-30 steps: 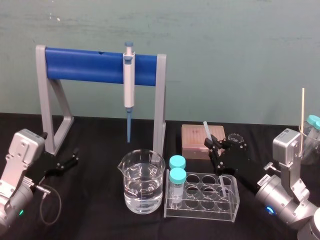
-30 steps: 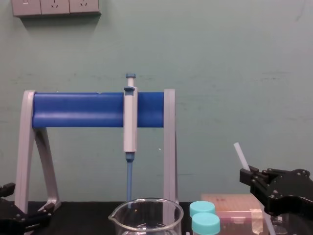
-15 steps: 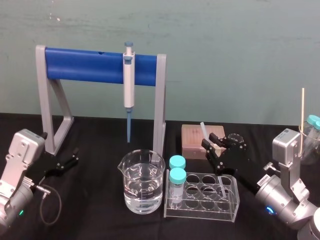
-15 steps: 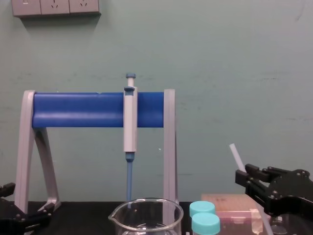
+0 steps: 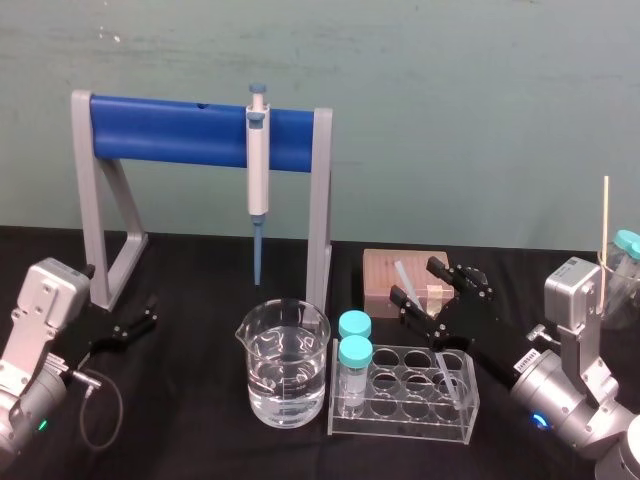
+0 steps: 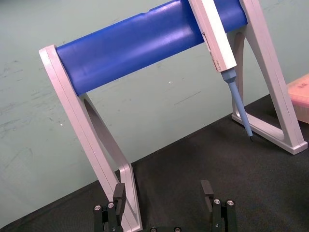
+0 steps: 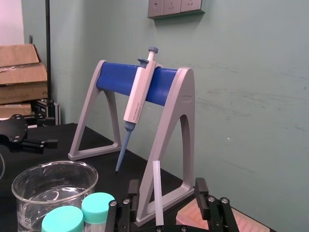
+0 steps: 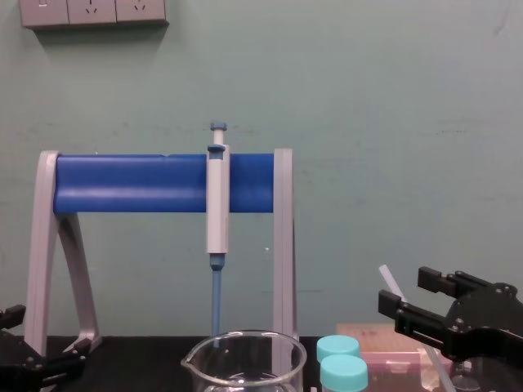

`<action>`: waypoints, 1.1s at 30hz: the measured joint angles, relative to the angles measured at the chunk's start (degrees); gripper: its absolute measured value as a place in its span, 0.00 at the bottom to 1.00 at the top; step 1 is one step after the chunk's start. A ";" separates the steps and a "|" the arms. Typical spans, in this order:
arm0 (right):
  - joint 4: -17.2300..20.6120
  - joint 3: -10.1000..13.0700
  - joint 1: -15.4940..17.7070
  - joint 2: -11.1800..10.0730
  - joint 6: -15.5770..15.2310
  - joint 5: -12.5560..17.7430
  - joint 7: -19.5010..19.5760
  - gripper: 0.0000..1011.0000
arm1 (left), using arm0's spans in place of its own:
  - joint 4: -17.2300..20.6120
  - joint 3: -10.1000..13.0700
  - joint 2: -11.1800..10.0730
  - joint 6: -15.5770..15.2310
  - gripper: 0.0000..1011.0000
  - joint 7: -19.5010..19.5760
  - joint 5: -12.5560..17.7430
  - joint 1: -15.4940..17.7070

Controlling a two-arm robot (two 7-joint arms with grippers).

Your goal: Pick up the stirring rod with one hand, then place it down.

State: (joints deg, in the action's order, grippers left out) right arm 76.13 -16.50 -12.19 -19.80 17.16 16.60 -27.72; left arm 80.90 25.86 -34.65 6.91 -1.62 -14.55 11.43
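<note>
The stirring rod [image 5: 402,277] is a thin whitish stick that leans tilted, its lower end inside the clear tube rack [image 5: 372,421]. My right gripper [image 5: 422,283] stands open around the rod's upper part. In the right wrist view the rod [image 7: 157,193] rises in the gap between the two fingers [image 7: 201,187], with space on both sides. The chest view shows the rod's tip [image 8: 387,278] at the left edge of the spread right gripper [image 8: 409,291]. My left gripper [image 5: 140,320] rests open at the left, by the stand's foot; in its wrist view nothing lies in the left gripper [image 6: 163,191].
A grey-and-blue stand [image 5: 150,130] holds a blue-tipped pipette [image 5: 258,165] at the back. A beaker of water [image 5: 283,365] and two teal-capped vials [image 5: 354,345] sit at the front centre. A brown box [image 5: 385,272] lies behind the right gripper. A wooden stick [image 5: 604,240] stands at far right.
The right gripper's fingers have spread apart and let go of the rod. The rod has tipped further to the left and now leans on its own in the rack.
</note>
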 joint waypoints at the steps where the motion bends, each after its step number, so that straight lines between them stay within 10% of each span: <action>1: 0.00 0.00 0.00 0.00 0.00 0.00 0.00 0.72 | 0.00 0.00 0.00 0.00 0.99 0.00 0.00 0.00; 11: 0.00 0.00 0.00 0.00 0.00 0.00 0.00 0.99 | 0.00 0.00 0.00 0.00 0.99 0.00 0.00 0.00; 33: 6.26 3.85 2.46 0.44 3.36 -1.89 4.41 0.99 | 0.00 0.00 0.00 0.00 0.99 0.00 0.00 0.00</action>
State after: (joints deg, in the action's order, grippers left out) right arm 82.39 -12.65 -9.74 -19.37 20.52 14.71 -23.31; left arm 80.90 25.86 -34.65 6.91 -1.62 -14.55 11.43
